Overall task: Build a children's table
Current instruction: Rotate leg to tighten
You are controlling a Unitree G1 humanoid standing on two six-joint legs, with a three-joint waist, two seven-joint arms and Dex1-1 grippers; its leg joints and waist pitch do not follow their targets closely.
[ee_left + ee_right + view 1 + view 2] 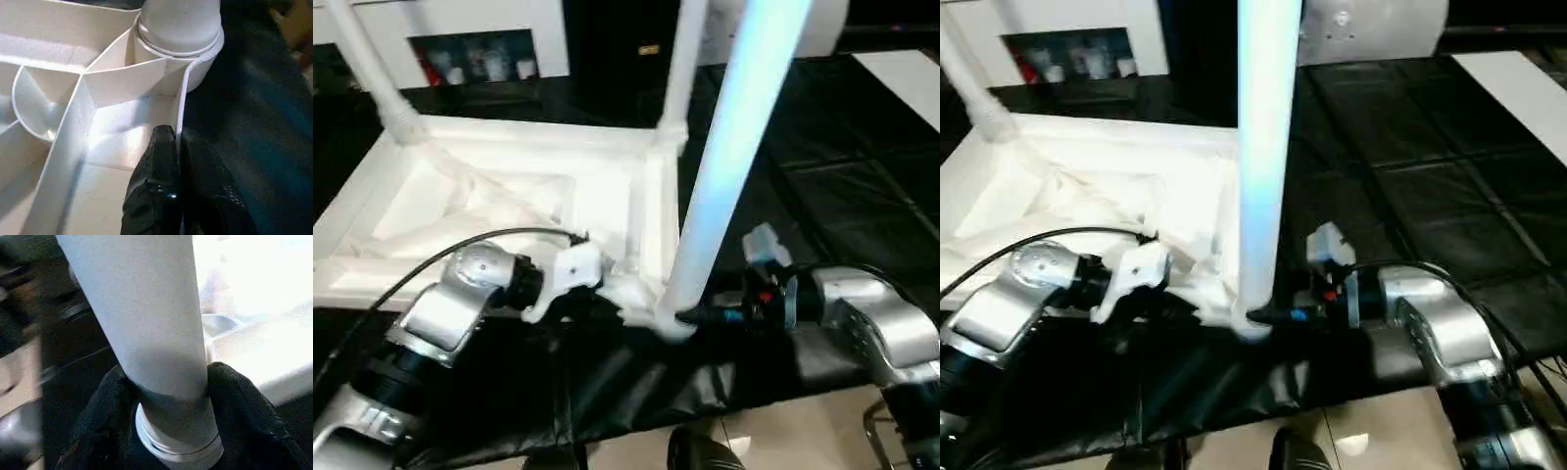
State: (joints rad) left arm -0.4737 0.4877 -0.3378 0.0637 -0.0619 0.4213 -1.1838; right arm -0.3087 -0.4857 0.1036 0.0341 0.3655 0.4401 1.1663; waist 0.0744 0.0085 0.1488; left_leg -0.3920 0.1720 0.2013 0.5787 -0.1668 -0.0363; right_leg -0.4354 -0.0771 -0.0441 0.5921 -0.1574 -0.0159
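Black-covered work table (842,176); flat white panel (901,73) — far right corner.

Both forearms are silver metal, rounded housings, black joint sections further back. Left forearm (445,313): domed silver cap at the wrist, black collar, then a white plastic bracket (570,274) carrying the gripper. Thin black cable (460,247) arcs over it to the bracket. Right forearm (871,318): same silver shell, black wrist section with small red and blue parts, white block on top. Gripper fingers (159,196) are glossy black, rounded, slightly textured.
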